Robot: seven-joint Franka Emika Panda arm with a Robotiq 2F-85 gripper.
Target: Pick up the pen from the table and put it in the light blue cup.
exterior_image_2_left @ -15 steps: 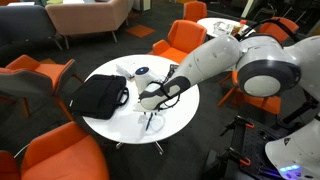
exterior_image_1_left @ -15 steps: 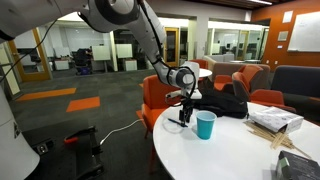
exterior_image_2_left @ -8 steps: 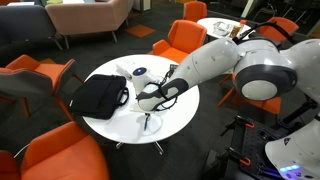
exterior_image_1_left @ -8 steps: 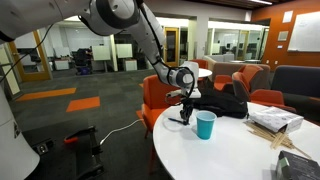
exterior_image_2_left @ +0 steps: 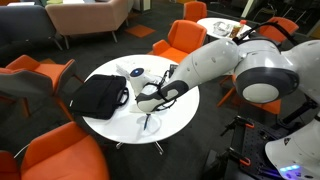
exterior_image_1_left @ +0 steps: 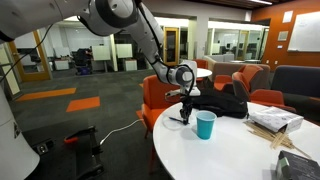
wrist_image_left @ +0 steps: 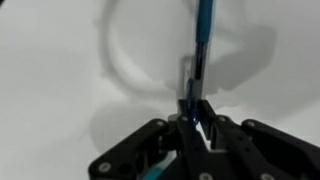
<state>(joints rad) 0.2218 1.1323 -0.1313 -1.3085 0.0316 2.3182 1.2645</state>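
An open office lounge with orange chairs (exterior_image_1_left: 158,95) stood behind the round white table (exterior_image_1_left: 235,160), which carried a black bag (exterior_image_1_left: 222,104) on its far side and pale wooden sticks (exterior_image_1_left: 292,140) off to the right. Across the last second almost nothing had shifted: in both exterior views the arm kept the same pose, and the hand (exterior_image_1_left: 183,113) stayed low over the table near its left edge, just left of the light blue cup (exterior_image_1_left: 205,125) in an exterior view. The cup stood upright with nothing sticking out of it. The wrist view gave the reason for the stillness: the hand was clenched on the pen (wrist_image_left: 203,40), its fingers (wrist_image_left: 183,125) pressed against the near end, while the dark bluish shaft ran straight away from them across the white top with a thin shadow close beside it. Whether the pen had left the table yet could not be told; that close shadow suggested it was resting there or barely raised. I judged the grasp made and the lift not properly begun, so the task sat at roughly its midpoint. The carry ahead looked short, only a small way rightward to the cup. Held by one end, the pen might swing or tilt, and it would need to point down into the rim before the hand let go
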